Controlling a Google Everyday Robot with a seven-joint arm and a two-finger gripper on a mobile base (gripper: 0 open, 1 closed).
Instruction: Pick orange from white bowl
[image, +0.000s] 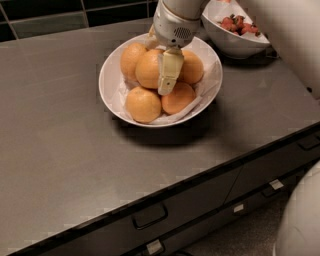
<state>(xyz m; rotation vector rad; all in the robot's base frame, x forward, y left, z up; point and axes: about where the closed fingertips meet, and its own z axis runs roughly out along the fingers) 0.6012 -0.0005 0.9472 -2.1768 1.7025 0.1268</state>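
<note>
The arm comes down from the top edge of the view, its white wrist housing (175, 25) standing right over the back half of the white bowl (107, 85). Below it the claw (166, 75) hangs nearly straight down, tilted a little to the left at its tip. It lies against the right flank of the orange (148, 67), in the seam between that fruit and its right-hand neighbour (194, 67). Whether the claw is clenched on the orange or released cannot be told from this angle. The orange sits highest in the pile, in the middle of the bowl, resting on the others. One fruit (130, 57) is behind it to the left, and two (143, 104) (177, 97) are in front of it, near the bowl's front rim. Crinkled white paper (210, 82) lines the bowl and stays inside the rim on the right. The bowl stands on a grey surface (65, 150), towards its back. A wide stretch of surface lies to the left and in front, up to a front edge that runs slantwise above dark drawers (150, 216). Close on the right stands a deeper bowl (235, 45) of red berries (240, 24), with only a narrow gap between the two rims. The robot's white body (295, 45) crowds the right side.
</note>
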